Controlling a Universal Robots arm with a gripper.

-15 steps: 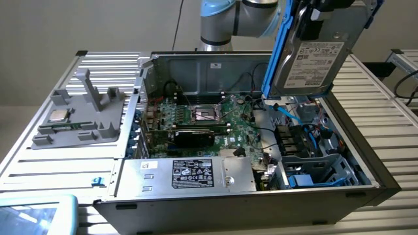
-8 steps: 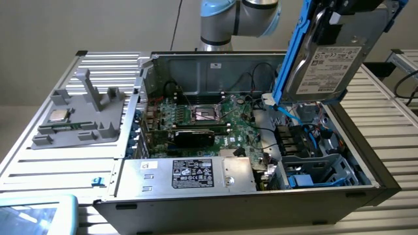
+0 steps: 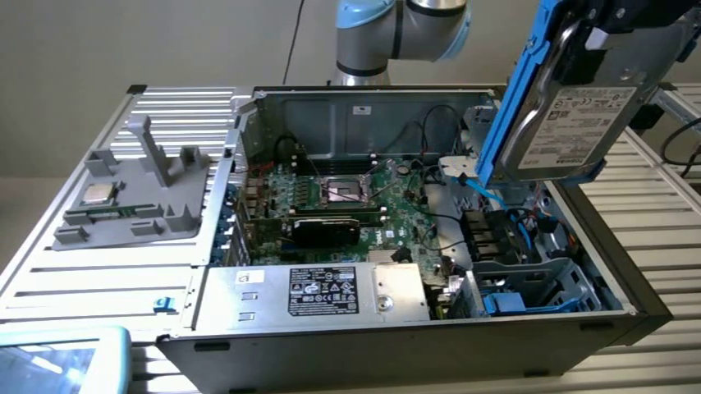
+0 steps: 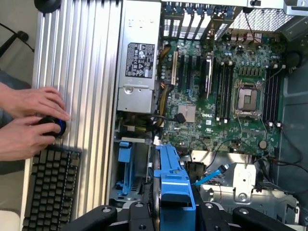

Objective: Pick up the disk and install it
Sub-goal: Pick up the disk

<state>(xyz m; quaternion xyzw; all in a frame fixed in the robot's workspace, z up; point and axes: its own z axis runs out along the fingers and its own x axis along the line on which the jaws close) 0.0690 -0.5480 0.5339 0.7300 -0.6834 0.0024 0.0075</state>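
Blue plastic frames the disk (image 3: 570, 123), which hangs in the air with its white label facing outward, above the side of the open computer case (image 3: 547, 349) at the exterior view's right. The claw (image 3: 613, 33) is clamped on its upper end, holding it on edge and slightly tilted, well clear of everything in the case. In the wrist view the blue frame stands between the claw's dark fingers (image 4: 137, 216), with the circuit board (image 4: 216, 82) spread out beyond it.

By the look of it the pick-up is done and the carrying step is in hand: the disk is lifted and over the case but not yet seated. A drive bay (image 3: 537, 283) with blue parts sits low in the case near the front corner, beside the grey power box (image 3: 328, 291).

Seating the disk would likely call for lining the frame up with that bay and lowering it straight, keeping clear of the thin blue cable (image 3: 482, 185) and the black wires nearby.

A person's hands (image 4: 29, 120) rest on a knob by a keyboard (image 4: 50, 187) on the counter (image 4: 82, 57).
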